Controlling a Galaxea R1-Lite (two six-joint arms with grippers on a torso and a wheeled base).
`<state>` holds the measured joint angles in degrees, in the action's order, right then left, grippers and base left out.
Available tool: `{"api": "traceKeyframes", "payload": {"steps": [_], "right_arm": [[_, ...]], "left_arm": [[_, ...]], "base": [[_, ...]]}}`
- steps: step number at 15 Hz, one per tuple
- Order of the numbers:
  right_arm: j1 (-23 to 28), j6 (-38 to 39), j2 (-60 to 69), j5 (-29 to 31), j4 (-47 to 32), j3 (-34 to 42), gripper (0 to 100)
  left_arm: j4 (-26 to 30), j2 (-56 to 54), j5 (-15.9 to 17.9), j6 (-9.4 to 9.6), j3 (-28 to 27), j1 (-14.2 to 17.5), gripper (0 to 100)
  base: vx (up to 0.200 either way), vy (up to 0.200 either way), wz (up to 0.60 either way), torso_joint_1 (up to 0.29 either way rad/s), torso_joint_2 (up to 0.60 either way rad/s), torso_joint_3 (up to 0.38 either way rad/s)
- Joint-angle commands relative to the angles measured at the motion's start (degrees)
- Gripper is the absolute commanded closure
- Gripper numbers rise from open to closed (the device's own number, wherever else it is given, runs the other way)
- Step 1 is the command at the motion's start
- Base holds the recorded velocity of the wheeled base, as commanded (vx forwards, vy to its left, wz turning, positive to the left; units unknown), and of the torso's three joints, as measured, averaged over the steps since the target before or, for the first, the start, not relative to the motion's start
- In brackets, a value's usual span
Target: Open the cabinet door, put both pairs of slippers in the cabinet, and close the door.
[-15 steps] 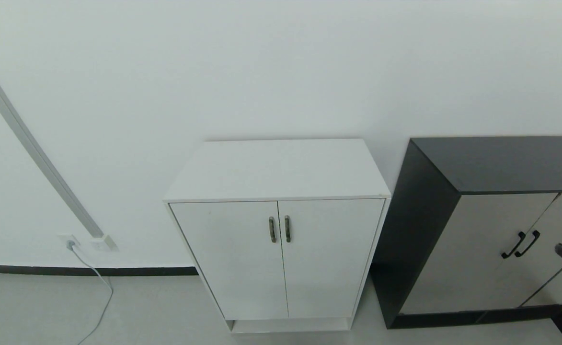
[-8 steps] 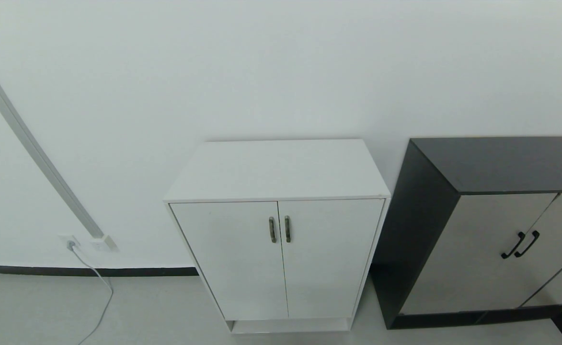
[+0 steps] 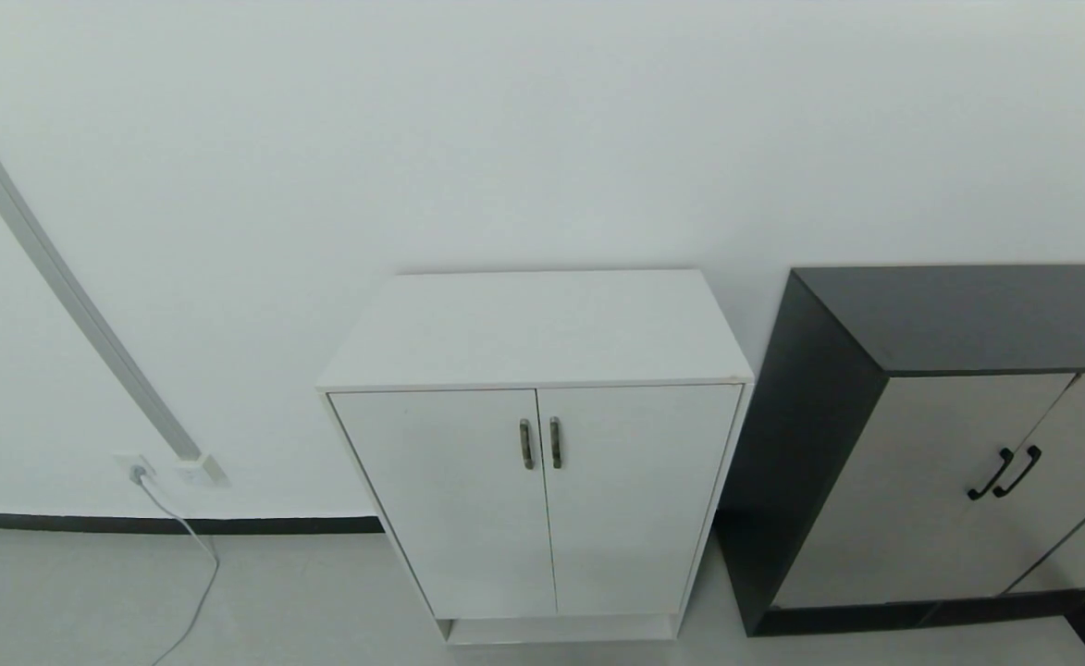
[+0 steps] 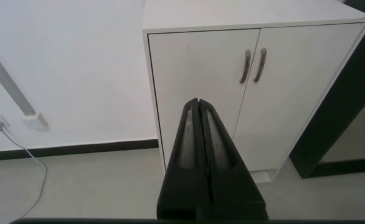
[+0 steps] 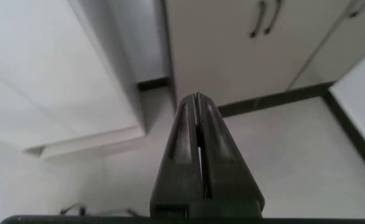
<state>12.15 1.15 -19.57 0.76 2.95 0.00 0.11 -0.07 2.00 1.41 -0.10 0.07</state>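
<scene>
Found the white rectangular two-door cabinet (image 3: pixel 542 499) standing on the grey floor (image 3: pixel 302 601) against the wall, both doors shut, its two grey metal handles (image 3: pixel 525 444) side by side at the middle seam, just beside a black cabinet with grey doors (image 3: pixel 921 481). Saw the left gripper (image 4: pixel 199 107) facing the white cabinet, fingers pressed together and empty, and the right gripper (image 5: pixel 197 99) likewise closed above the floor.
</scene>
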Motion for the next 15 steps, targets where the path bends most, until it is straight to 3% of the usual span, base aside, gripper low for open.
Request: {"api": "traceKeyframes", "payload": {"steps": [1,4,7,8,9,15], "right_arm": [[-0.03,-0.18,3.31,1.27,-0.14,0.00,100],[-4.16,-0.62,6.38,-0.40,-2.86,0.00,100],[-12.33,-1.50,7.17,-0.58,-2.86,0.00,100],[-17.52,-1.41,7.26,-0.58,-2.86,0.00,100],[-18.83,-1.41,8.84,-0.58,-2.86,0.00,100],[-17.78,-0.79,13.94,2.32,-2.77,0.00,100]], "left_arm": [[0.07,0.07,-0.07,-0.01,0.01,0.01,100],[0.07,0.07,0.02,-0.01,0.01,0.01,100],[0.07,0.07,0.02,0.08,0.01,0.01,100],[-0.02,0.07,-0.07,-0.01,0.01,0.01,100],[0.07,0.07,-0.07,-0.01,0.01,0.01,100],[0.07,0.07,0.02,-0.01,0.01,0.01,100]], "base": [[0.000,0.000,0.00,0.000,0.00,0.000],[0.000,0.000,0.00,0.000,0.00,0.000],[0.000,0.000,0.00,0.000,0.00,0.000],[0.000,0.000,0.00,0.000,0.00,0.000],[0.000,0.000,0.00,0.000,0.00,0.000],[0.000,0.000,0.00,0.000,0.00,0.000]]}}
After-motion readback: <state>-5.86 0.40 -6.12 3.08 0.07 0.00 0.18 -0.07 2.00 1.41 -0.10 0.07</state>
